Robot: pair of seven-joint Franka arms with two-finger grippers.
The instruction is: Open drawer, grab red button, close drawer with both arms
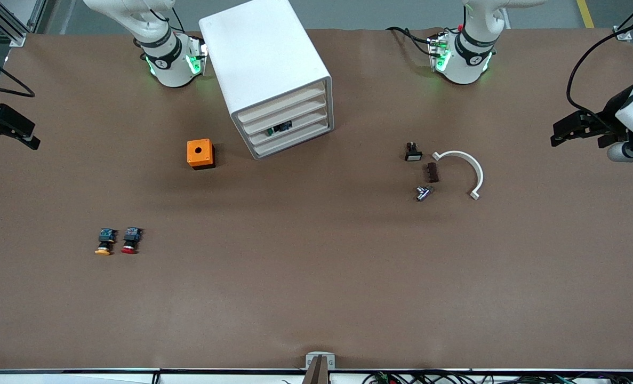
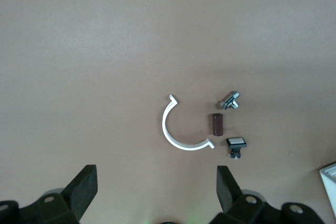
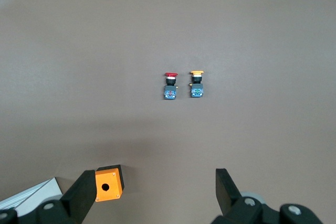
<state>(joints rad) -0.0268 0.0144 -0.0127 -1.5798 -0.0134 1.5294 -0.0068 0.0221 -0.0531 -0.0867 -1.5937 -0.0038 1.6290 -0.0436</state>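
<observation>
The white cabinet [image 1: 265, 58] stands between the arm bases. Its four drawers face the front camera, and the second drawer from the top [image 1: 287, 113] is shut. The red-capped button [image 1: 130, 240] lies on the table toward the right arm's end, beside a yellow-capped one [image 1: 104, 241]. It also shows in the right wrist view [image 3: 170, 85]. My right gripper [image 1: 32, 136] hangs open and empty over the right arm's end of the table, also seen in its wrist view [image 3: 155, 192]. My left gripper [image 1: 556, 134] hangs open and empty over the left arm's end, also seen in its wrist view [image 2: 156, 190].
An orange cube box with a hole [image 1: 200, 153] sits beside the cabinet's front corner. Toward the left arm's end lie a white C-shaped clamp [image 1: 463, 170], a brown block [image 1: 432, 172], a metal fitting [image 1: 423, 193] and a small black switch [image 1: 413, 152].
</observation>
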